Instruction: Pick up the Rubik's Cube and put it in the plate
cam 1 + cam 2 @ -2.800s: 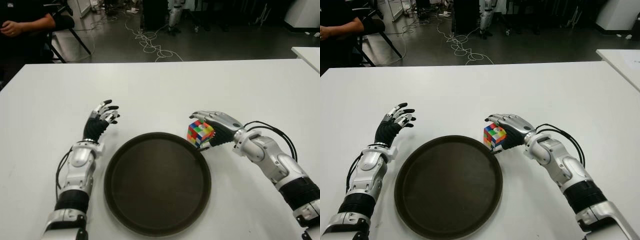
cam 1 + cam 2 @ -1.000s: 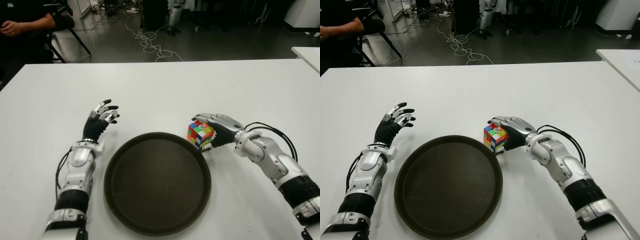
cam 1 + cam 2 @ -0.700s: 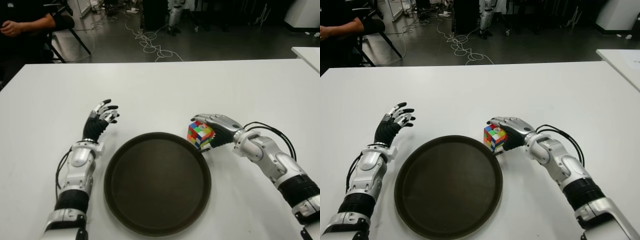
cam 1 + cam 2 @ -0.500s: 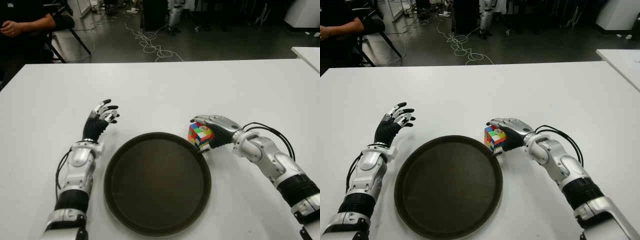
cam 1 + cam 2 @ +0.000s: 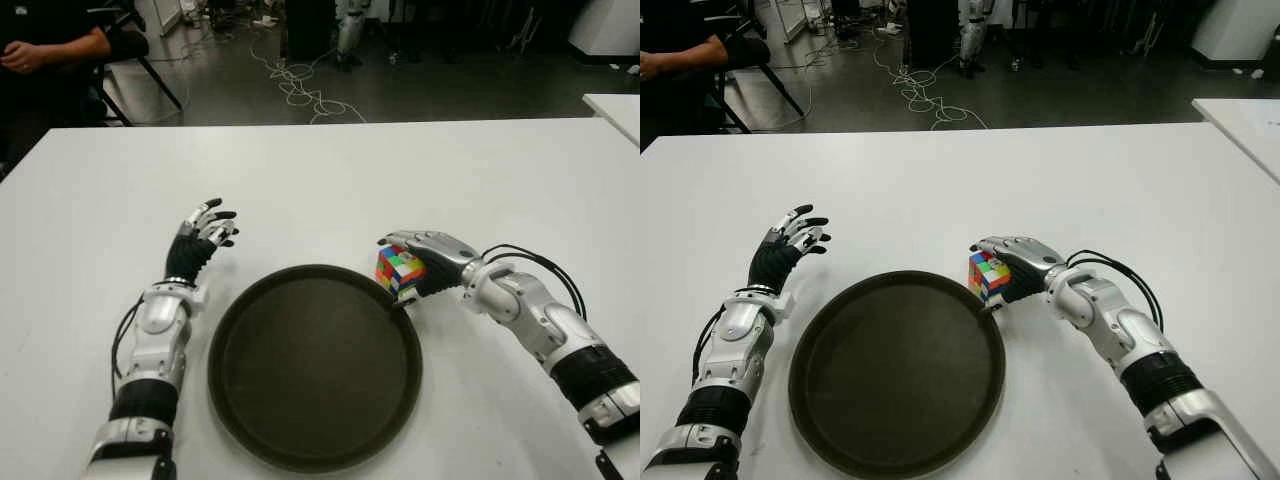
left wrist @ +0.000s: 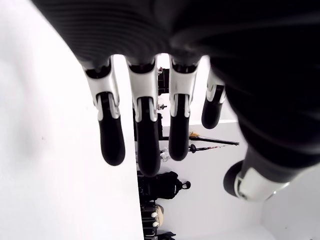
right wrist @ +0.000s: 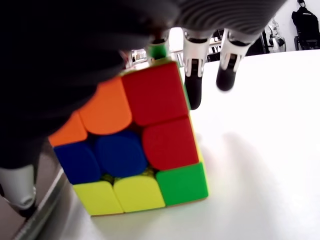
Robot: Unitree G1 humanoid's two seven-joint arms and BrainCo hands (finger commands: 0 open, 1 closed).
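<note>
The right hand (image 5: 430,262) is open around the multicoloured Rubik's Cube (image 5: 399,270), not yet grasped, on the white bench (image 5: 330,180) just beside the round dark plate's (image 5: 300,440) rim, while the open-fingered left hand (image 5: 200,240) shows left of the plate.

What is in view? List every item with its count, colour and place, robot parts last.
Cube: one, multicoloured, on the table at the plate's far right rim, outside it, between the right hand's open fingers and thumb.
Plate: one, dark brown, round, on the table between the arms, holding nothing.
Table: one, white, under everything.
Second table: one, white, a corner at the far right.
Cables: a tangle, white, on the dark floor beyond the table.
Person: one, in dark clothes, seated at the far left.
Left hand: one, black and silver, left of the plate, fingers spread, holding nothing.
Right hand: one, silver and black, right of the plate, fingers open over the cube.
</note>
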